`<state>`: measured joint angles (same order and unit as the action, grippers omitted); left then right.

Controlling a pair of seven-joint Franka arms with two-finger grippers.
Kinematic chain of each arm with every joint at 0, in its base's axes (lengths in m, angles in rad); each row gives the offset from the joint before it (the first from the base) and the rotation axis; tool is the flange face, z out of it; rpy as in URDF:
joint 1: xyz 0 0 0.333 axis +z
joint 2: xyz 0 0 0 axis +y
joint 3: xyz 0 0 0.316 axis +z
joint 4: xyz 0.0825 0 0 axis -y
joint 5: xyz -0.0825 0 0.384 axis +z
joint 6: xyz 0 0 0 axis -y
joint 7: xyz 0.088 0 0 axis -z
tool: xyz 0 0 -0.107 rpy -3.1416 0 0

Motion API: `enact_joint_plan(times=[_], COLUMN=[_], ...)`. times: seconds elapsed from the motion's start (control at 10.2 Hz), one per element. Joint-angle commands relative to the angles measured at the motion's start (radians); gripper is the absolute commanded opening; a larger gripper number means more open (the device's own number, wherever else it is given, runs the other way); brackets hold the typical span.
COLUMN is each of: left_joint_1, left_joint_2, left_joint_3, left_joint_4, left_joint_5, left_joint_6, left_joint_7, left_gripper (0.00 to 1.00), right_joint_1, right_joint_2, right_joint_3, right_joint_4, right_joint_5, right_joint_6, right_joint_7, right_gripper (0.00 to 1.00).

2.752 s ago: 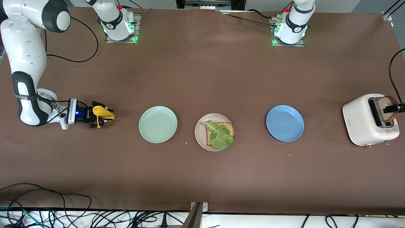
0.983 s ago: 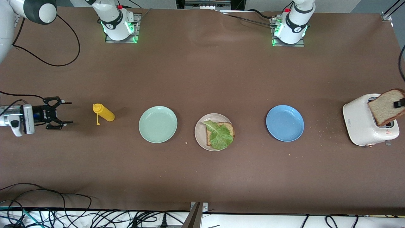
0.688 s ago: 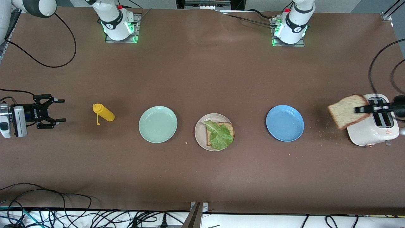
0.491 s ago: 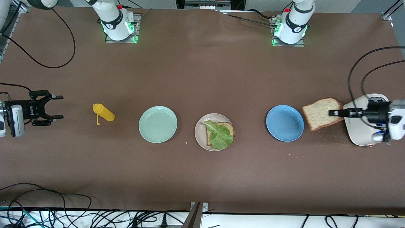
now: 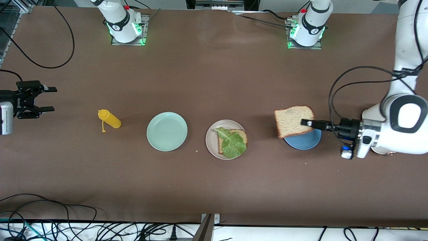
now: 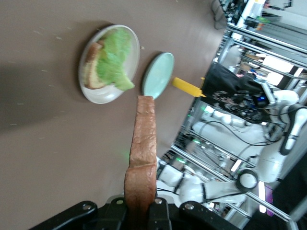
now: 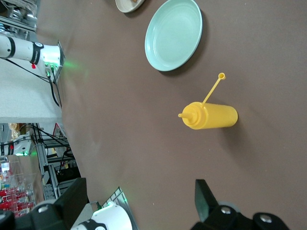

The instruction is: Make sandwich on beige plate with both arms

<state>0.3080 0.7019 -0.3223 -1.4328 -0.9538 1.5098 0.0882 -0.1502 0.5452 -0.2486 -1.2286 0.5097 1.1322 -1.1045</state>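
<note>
Beige plate (image 5: 211, 144) – bread (image 5: 242, 135), lettuce (image 5: 231, 142).

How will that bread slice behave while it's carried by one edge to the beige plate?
The bread slice, pinched at one edge by the left gripper over the blue plate, juts out without drooping, so probably fairly stiff and light. Crumbly, likely: a harder squeeze might tear it.

A round, shallow beige plate (image 5: 211, 144) sits on the counter and carries a brown wholegrain bread slice (image 5: 244, 135) lying flat, with a crinkled green lettuce leaf (image 5: 231, 142) spread over most of it. A second slice of brown bread (image 5: 292, 121) with a darker crust is up in the air over the blue plate (image 5: 306, 143), roughly level, clamped at one edge in the shut jaws of the left gripper (image 5: 308, 123).
</note>
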Motion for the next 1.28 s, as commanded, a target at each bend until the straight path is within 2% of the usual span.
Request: enact_joint_plan(times=[0.0, 0.2, 0.29, 0.49, 0.69, 0.88, 0.98, 1.18], left_joint_1=[-0.076, -0.15, -0.18, -0.237, -0.273, -0.288, -0.3, -0.302], left_joint_2=[0.051, 0.089, 0.109, 0.131, 0.163, 0.197, 0.212, 0.223], left_joint_3=[0.0, 0.0, 0.0, 0.002, 0.0, 0.0, 0.0, 0.0], left_joint_4=[0.022, 0.022, 0.02, 0.009, 0.006, -0.009, -0.012, -0.029], left_joint_5=[-0.094, -0.187, -0.207, -0.243, -0.243, -0.255, -0.272, -0.276], left_joint_6=[0.086, 0.179, 0.235, 0.369, 0.469, 0.541, 0.573, 0.607], left_joint_7=[0.01, 0.086, 0.163, 0.217, 0.264, 0.344, 0.387, 0.432], left_gripper=[0.0, 0.0, 0.0, 0.0, 0.0, 0.0, 0.0, 0.0], right_joint_1=[0.041, 0.133, 0.165, 0.19, 0.227, 0.236, 0.236, 0.236], right_joint_2=[-0.028, -0.071, -0.097, -0.139, -0.181, -0.241, -0.27, -0.347], right_joint_3=[-0.02, -0.107, -0.109, -0.103, -0.098, -0.019, 0.011, 0.026], right_joint_4=[0.043, 0.046, 0.043, 0.038, -0.001, -0.067, -0.113, -0.239], right_joint_5=[-0.12, -0.163, -0.225, -0.25, -0.318, -0.425, -0.445, -0.448], right_joint_6=[-0.012, 0.007, 0.036, 0.055, 0.108, 0.18, 0.22, 0.312], right_joint_7=[0.061, 0.211, 0.295, 0.523, 0.63, 0.75, 0.826, 0.873], right_gripper=[1.0, 1.0, 1.0, 1.0, 1.0, 1.0, 1.0, 1.0])
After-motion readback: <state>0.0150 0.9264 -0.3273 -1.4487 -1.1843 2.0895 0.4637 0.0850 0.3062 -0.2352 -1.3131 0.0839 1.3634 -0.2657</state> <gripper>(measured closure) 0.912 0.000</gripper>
